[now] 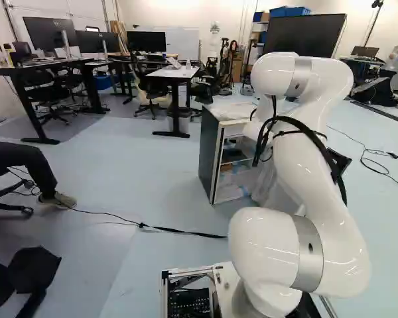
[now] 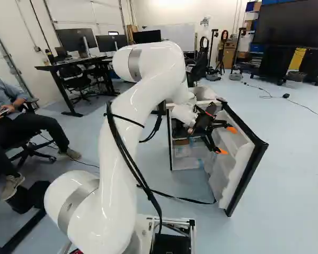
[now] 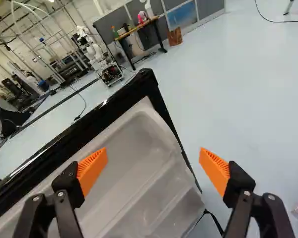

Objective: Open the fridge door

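The white arm (image 2: 114, 174) rises from its base joint, its lower elbow bulging to the left in the right base view; from there the long upper section slants up and ahead, bends over at a high rounded joint, and drops forward to the wrist. Ahead of it stands the fridge (image 1: 210, 149), its front open. The fridge door (image 2: 234, 164) is swung well out, its pale, ribbed inner side showing and its dark edge to the right in the right base view. Black cables (image 2: 125, 151) run along the arm. The claw (image 2: 227, 141) points toward the door's inner side, rolled so one tip sits above the other. In the wrist view the claw (image 3: 154, 153) is wide open and grips nothing, its orange pads (image 3: 93, 169) well apart, with a door corner ahead.
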You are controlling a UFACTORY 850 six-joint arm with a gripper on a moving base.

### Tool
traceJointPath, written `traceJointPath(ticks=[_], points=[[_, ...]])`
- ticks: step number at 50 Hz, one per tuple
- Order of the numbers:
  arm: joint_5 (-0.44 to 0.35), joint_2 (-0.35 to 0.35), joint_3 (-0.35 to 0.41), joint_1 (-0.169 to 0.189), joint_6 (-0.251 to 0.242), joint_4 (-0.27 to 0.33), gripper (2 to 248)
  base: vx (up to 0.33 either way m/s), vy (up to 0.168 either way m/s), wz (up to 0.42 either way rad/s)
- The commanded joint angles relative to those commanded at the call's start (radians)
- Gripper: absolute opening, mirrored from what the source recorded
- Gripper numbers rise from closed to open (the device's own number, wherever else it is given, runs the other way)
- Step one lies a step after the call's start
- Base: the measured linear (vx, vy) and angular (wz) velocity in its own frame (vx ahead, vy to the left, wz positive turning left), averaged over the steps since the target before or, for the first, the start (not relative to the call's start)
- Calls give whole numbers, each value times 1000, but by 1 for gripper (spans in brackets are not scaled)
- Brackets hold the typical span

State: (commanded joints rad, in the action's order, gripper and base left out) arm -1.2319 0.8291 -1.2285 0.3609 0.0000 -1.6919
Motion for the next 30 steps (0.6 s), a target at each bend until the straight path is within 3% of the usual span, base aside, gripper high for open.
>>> traceJointPath(ticks=[30], points=[[0,-95,182,-93,0,199,247,0,0,0]])
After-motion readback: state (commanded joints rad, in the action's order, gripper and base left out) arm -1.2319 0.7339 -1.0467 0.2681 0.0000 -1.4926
